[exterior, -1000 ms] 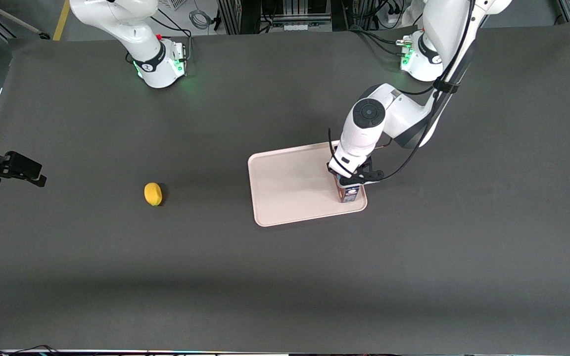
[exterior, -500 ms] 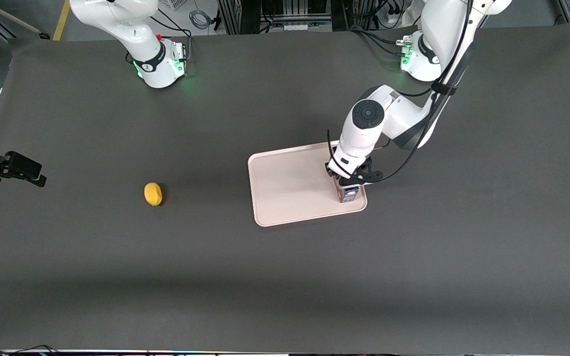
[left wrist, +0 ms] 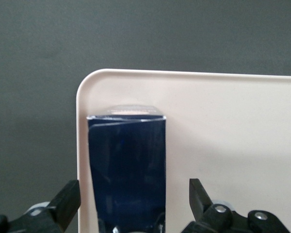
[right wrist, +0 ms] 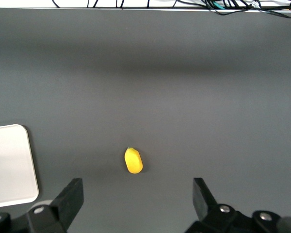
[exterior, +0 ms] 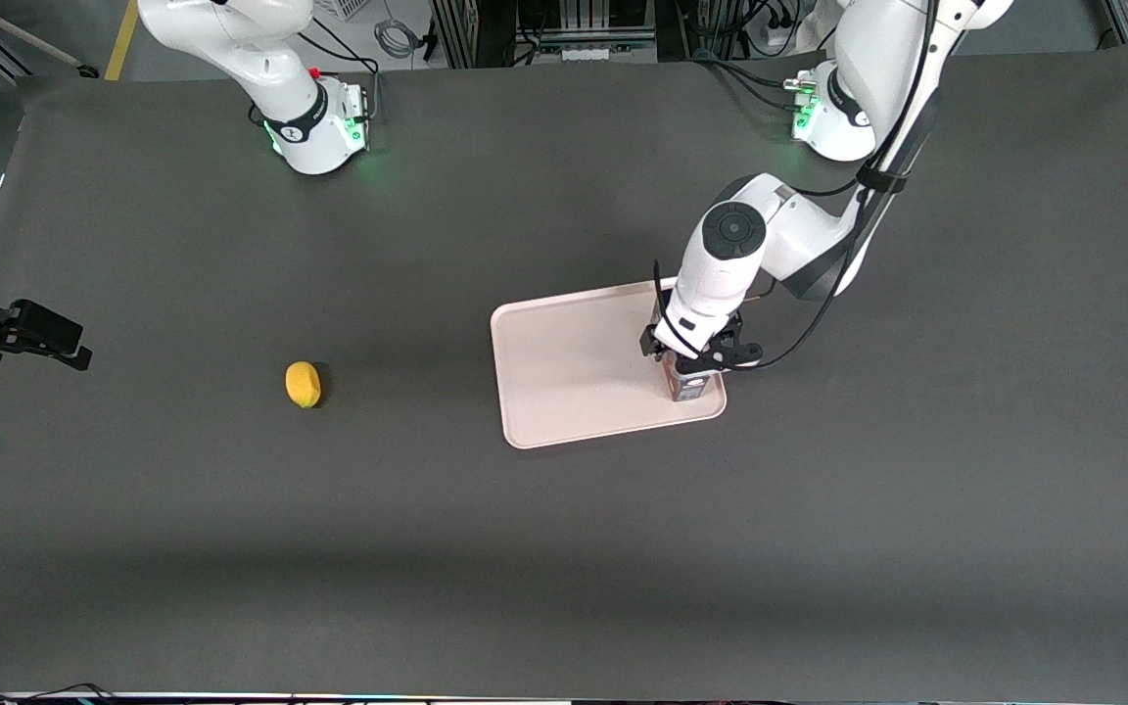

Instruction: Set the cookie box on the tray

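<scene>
My claw hangs over the corner of the pale pink tray that lies nearest the front camera and toward my working end of the table, its two fingers spread wide and clear of the cookie box on either side, gripping nothing. The box lies flat on the tray, tucked into that rounded corner just beside the raised rim, its dark navy face visible between my open fingers in the wrist view, with tray showing between it and each fingertip. The tray sits flat on the dark grey table, its short side toward my arm. A small yellow lump lies on the table well apart from the tray, toward the parked arm's end, about as near to the front camera as the box. The same lump shows in the parked wrist view, with a corner of the tray at that picture's edge
</scene>
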Robot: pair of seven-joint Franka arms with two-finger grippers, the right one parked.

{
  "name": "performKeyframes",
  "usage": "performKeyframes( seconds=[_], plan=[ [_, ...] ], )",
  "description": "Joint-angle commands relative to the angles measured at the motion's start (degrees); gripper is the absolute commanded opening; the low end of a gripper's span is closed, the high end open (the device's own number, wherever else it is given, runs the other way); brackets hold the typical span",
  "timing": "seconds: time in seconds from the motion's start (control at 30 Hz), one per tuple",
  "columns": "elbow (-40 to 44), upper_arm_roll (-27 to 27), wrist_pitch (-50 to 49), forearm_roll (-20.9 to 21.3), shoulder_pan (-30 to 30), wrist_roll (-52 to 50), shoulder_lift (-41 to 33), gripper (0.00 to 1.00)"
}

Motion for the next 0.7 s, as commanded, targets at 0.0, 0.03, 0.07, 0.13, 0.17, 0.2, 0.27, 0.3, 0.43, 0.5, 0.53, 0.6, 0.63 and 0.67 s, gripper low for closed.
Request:
performKeyframes(
  seconds=[0.0,0.03,0.07,0.13,0.17,0.2,0.27,0.3,0.43,0.5,0.53,0.6,0.63,0.67],
  plan=[
    [-0.21,1.86,-0.47,0.99,-0.74,1.23,-2.88,1.0],
    [-0.12,1.95,-0.47,0.99,-0.74,1.68,-3.23,1.0],
    [-0.04,2.03,-0.56,0.99,-0.65,1.68,-3.59,1.0],
    [0.31,2.3,-0.56,0.9,-0.65,1.42,-4.38,1.0],
    [0.58,2.39,-0.65,0.9,-0.56,1.42,-4.55,1.0],
    [0.84,2.39,-1.08,0.81,-0.56,1.33,-4.73,1.0],
    [1.8,2.39,-2.84,0.55,-0.56,1.33,-5.17,1.0],
    [2.51,2.39,-3.89,0.29,-0.56,1.42,-5.26,1.0],
    [5.93,2.47,-8.19,-0.15,-0.47,1.42,-5.61,1.0],
    [7.86,2.47,-10.66,-0.15,-0.3,2.12,-5.87,1.0],
    [8.57,2.47,-11.62,-0.15,0.05,3.08,-6.05,1.0],
    [9.37,2.56,-12.95,-0.24,0.93,6.06,-6.75,1.0],
    [9.46,2.74,-13.39,-0.41,1.45,8.08,-7.36,1.0],
    [9.54,3.43,-13.83,-0.94,1.89,10.01,-7.98,1.0]
  ],
)
